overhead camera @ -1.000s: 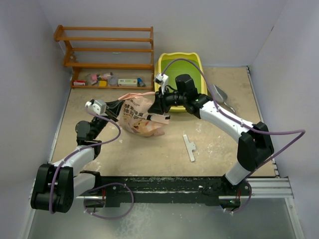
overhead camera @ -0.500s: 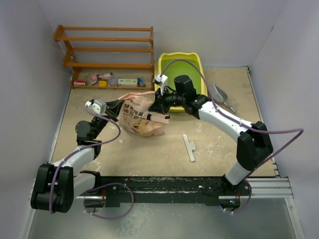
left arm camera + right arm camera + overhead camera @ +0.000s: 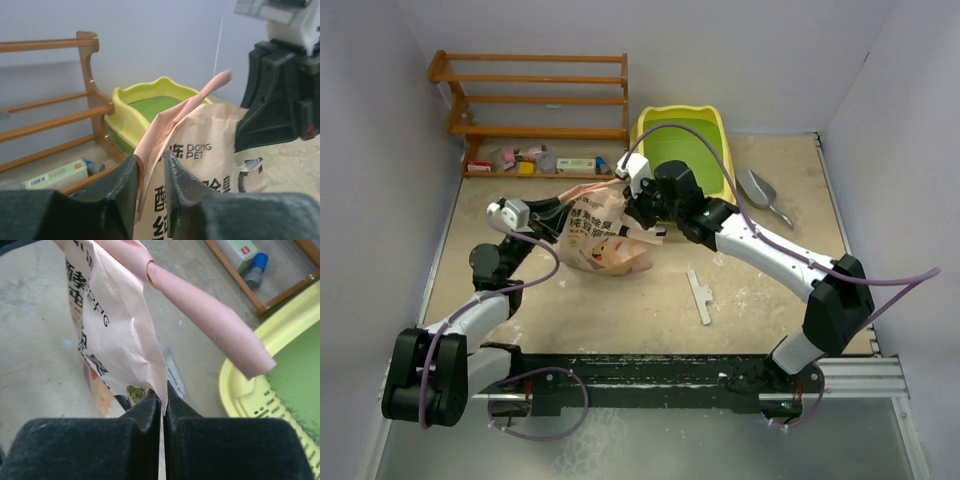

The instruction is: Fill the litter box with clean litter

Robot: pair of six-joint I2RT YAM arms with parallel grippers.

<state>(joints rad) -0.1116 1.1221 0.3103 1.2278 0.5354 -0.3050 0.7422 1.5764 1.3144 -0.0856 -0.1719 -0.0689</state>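
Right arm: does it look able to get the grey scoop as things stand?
Probably not yet. The right claw is shut on the edge of the litter bag; it would have to let go first. The grey scoop lies uncovered beside the litter box.

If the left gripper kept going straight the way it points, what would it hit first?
The litter bag: its pink top edge sits between the left gripper's jaws, so contact would likely be immediate.

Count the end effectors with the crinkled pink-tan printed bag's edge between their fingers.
2: left end effector, jaws slightly apart, at the bag's left; right end effector, shut on its right edge.
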